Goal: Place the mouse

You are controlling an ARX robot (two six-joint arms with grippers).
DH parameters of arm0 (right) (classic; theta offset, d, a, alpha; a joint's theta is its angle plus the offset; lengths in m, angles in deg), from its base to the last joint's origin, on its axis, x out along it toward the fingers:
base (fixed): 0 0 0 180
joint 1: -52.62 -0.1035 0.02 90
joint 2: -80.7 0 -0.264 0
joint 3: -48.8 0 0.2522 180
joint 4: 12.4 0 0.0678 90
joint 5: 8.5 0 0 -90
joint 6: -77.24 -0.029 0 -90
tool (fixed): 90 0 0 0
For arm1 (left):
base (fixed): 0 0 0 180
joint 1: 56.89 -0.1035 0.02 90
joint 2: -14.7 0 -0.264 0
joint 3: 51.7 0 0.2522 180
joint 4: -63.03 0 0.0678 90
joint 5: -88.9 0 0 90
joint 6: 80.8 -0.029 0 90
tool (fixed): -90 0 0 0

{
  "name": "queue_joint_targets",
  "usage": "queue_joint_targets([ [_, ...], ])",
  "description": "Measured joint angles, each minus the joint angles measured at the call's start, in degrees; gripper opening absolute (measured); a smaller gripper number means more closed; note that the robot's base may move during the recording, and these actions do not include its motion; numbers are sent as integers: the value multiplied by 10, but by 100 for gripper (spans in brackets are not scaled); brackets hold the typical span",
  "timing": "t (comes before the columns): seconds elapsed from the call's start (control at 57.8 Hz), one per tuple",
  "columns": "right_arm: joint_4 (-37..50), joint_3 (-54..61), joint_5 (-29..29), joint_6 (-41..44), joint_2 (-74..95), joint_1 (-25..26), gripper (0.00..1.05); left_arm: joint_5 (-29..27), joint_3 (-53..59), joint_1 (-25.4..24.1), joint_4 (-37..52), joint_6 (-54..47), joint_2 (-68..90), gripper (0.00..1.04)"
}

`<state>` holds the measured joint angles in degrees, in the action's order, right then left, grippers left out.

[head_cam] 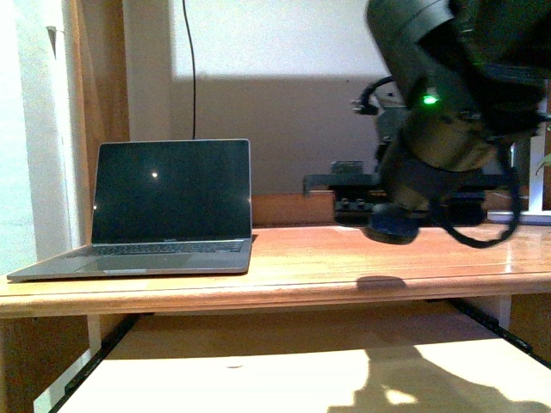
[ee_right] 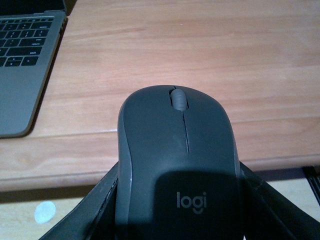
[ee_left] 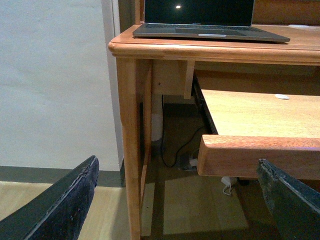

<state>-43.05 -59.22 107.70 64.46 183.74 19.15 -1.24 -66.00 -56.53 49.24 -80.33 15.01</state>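
— What's the right gripper (ee_right: pixel 177 215) doing?
— Held up on its raised arm, fingers closed on the mouse (ee_right: pixel 175 145).
— And the left gripper (ee_left: pixel 175 200)?
— Down low, jaws spread wide.

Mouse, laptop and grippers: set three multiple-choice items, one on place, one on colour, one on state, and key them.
1. In the front view, where is the mouse relative to the laptop?
A) to its left
B) on its keyboard
C) to its right

2. What colour is the mouse?
A) white
B) dark grey
C) red

3. What state is the left gripper in?
A) open and empty
B) shut on the mouse
C) shut, empty

Key:
1 C: the right gripper holds it over the desk top, right of the laptop.
2 B: the right wrist view shows a dark grey shell with a logi logo.
3 A: its fingers stand wide apart with nothing between them.
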Motion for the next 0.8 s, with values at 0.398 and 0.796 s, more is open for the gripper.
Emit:
queue_joint_targets([
  [0.398, -99, -313, 75, 22, 224, -17, 56, 0, 0, 0, 0, 0, 0, 97],
  [0.796, -134, -421, 99, 23, 331, -27, 56, 0, 0, 0, 0, 0, 0, 97],
])
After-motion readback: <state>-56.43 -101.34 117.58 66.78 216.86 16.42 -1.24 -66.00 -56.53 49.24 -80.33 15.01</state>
